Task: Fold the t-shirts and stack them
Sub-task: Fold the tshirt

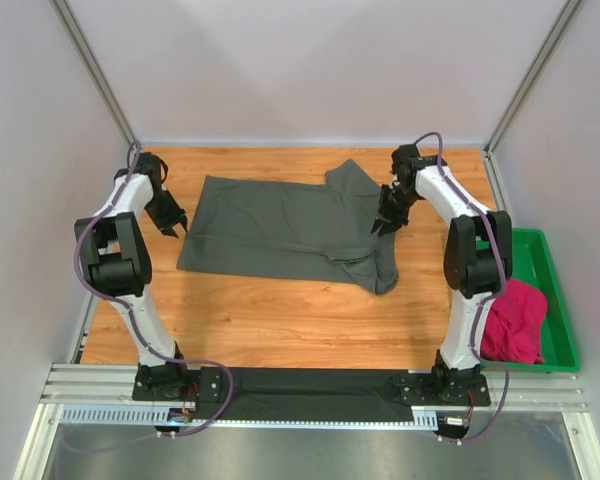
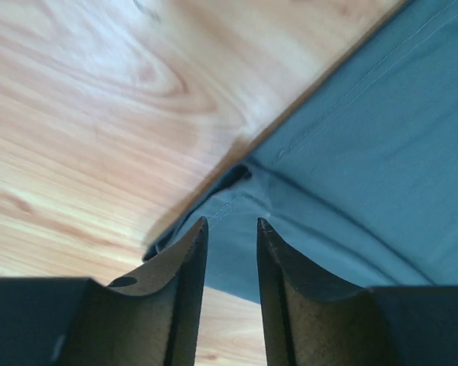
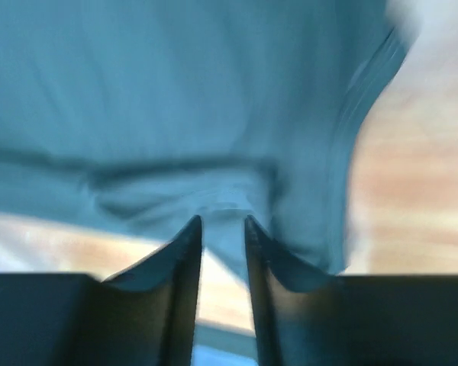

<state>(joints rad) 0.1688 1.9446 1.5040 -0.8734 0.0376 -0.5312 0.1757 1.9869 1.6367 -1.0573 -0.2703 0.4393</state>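
1. Task item one: the dark grey t-shirt (image 1: 280, 235) lies spread lengthwise across the wooden table (image 1: 280, 325). Its straight edge faces the left arm and its sleeves are at the right arm's end. It lies mostly flat, with a crease near the lower right sleeve.
2. Task item two: the pink t-shirt (image 1: 515, 315) sits bunched in the green tray (image 1: 563, 330) beside the right arm's base, well apart from the grey one. It is not folded.
3. The left gripper (image 2: 230, 223) is low at the grey shirt's near left corner. Its jaws are narrowly parted and nothing is between them. A doubled cloth edge lies just beyond the tips.
4. The right gripper (image 3: 221, 219) is over the sleeve end of the grey shirt. Its jaws are also narrowly parted. This view is blurred, and I cannot tell whether the tips touch the cloth, but no cloth shows in the gap.
5. Step in hand, by judgement: the grey shirt is laid out and neither hand has a hold on it. No stack exists yet.
6. Next move, by judgement: each gripper should pinch an edge at its own end. The two lifts must match so that the fold lands square. The main risk is catching only the top layer at the left corner.
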